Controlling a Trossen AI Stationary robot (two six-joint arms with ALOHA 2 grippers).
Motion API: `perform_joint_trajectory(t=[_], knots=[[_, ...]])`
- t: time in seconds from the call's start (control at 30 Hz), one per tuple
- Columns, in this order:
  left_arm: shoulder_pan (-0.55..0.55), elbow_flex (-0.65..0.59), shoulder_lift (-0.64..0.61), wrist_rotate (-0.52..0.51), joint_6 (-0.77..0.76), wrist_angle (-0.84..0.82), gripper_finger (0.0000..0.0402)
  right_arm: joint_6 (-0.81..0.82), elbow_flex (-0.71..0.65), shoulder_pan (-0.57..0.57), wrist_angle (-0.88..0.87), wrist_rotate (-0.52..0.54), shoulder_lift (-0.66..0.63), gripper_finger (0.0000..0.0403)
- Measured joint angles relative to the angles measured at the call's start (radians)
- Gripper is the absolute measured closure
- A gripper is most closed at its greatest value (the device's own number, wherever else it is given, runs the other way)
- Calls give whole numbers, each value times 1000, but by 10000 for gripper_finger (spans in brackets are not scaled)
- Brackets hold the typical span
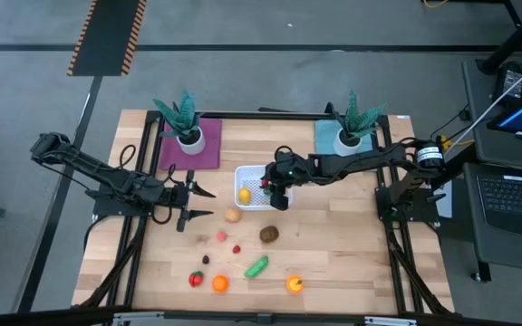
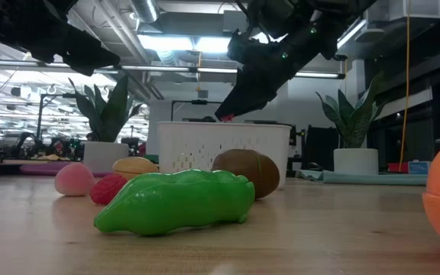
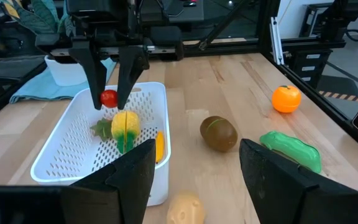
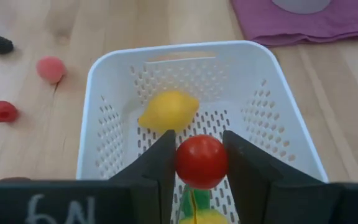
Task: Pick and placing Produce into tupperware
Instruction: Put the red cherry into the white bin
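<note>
While the orange fruit lay nearest on the table [image 1: 333, 254], the right gripper [image 4: 197, 163] hung over the white basket [image 4: 104, 112], its fingers closed on a red ball [image 4: 201, 161] above a lemon [image 4: 168, 111]. White marks on that gripper looked like 6N. The left gripper [image 1: 192, 202] waited open beside the basket.

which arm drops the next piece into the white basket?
Right. Its claw holds the red ball directly above the basket. The left claw waits open and empty beside it.
</note>
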Motion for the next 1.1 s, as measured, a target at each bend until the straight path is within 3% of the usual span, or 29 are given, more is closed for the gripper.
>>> perform_joint_trajectory(t=[0.5,0.9,1.1], knots=[[0,0,0,0,0,-4,177,-3,-3,-1,124,0,137,285],[0,0,0,0,0,-26,177,-4,1,-14,128,0,142,284],[0,0,0,0,0,-26,177,-1,1,-14,136,0,141,231]])
